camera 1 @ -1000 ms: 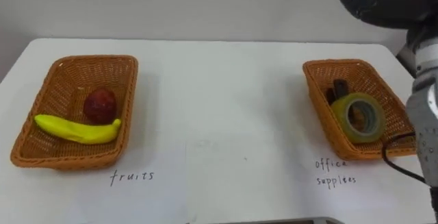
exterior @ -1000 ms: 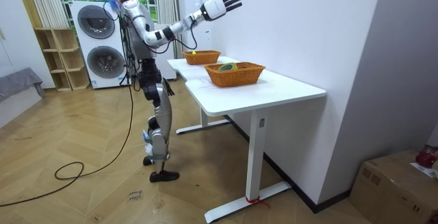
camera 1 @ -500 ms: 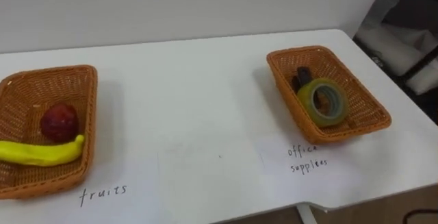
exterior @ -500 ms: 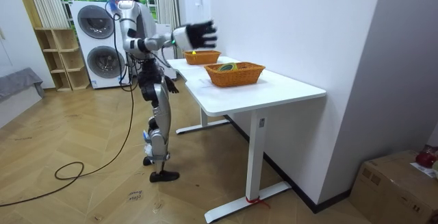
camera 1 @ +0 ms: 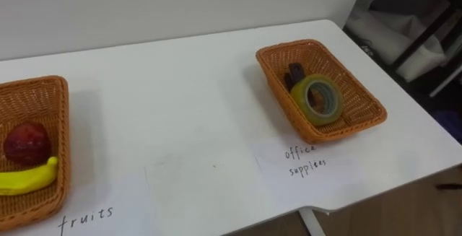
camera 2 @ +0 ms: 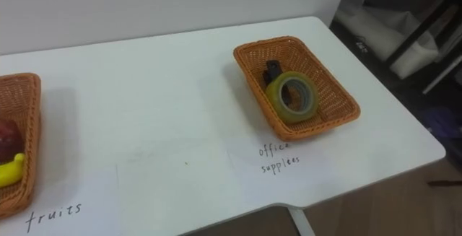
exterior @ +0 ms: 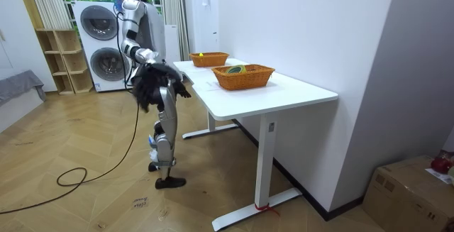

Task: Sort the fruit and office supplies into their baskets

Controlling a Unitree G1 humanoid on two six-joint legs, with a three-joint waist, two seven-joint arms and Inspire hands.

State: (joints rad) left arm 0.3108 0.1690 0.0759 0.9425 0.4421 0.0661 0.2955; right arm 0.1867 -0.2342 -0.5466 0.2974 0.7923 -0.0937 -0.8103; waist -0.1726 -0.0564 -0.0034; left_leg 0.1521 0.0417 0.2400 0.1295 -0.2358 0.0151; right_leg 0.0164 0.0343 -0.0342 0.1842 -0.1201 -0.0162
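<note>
- While the robot stands at the long side of the white tabletop (exterior: 280, 94), toward the room view's left, its right hand (exterior: 150, 84) hangs low by the hip, a little above the tabletop's height.
- That hand shows as a dark smear, and I cannot tell whether it is spread, closed or holding anything.
- It is well apart from both baskets and from everything in them.
- At the robot's left end of the tabletop, the fruit basket (camera 1: 59, 120) holds a round red fruit (camera 1: 27, 143) and a yellow banana (camera 1: 29, 180).
- The banana lies across the basket just in front of the red fruit, on the robot's side of it.
- At the robot's right end, well apart from the first, the office basket (camera 1: 361, 84) holds a yellow-green tape roll (camera 1: 302, 95), propped at a tilt with its hole facing up.
- A small dark object (camera 1: 296, 72) sits just behind the roll, toward the basket's far wall; what it is I cannot tell.
- Each basket has a handwritten label on the tabletop in front of it, the fruit label (camera 1: 85, 218) and the office label (camera 1: 303, 162).
- Two stacked washing machines (exterior: 99, 23) stand behind the robot in the room view.
</note>
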